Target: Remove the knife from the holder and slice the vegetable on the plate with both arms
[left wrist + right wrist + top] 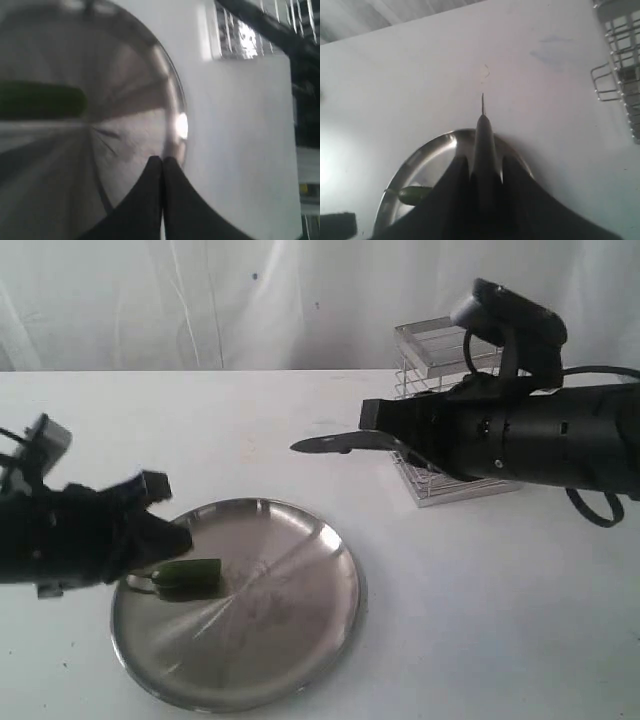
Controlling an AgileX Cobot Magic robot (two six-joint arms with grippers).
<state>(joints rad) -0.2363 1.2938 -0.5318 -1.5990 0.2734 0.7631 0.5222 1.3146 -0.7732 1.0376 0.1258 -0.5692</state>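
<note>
Now:

- Right gripper (392, 432): clamped on the black handle of the knife (328, 444). The blade is level and points toward the left arm.
- The knife is out of the holder (432, 348). It hangs over bare table between the holder and the plate (338, 570).
- In the right wrist view, the blade (483, 132) runs straight out from between the fingers, with its tip beyond the plate's far rim. Which way the cutting edge faces cannot be told.
- Left gripper (162, 164): pinched shut on nothing, well above the left side of the plate.
- The vegetable (188, 575) lies flat on the plate's left side, below the left gripper. The two do not touch.

Risks from here:

- The vegetable is glossy, rounded and unpinned, so a downward press would likely roll or skid it across the slick steel.
- The plate sits loose on the table, and a sideways push from either arm could slide it.
- The handle is slim, so cutting load could twist the knife in the grip and turn the blade flat.
- The left fingers sit close to the cutting zone, so a blade brought in at the wrong spot could strike them.
- With its fingers shut, the left arm can only press on the pepper, and that may squirt it away.
</note>
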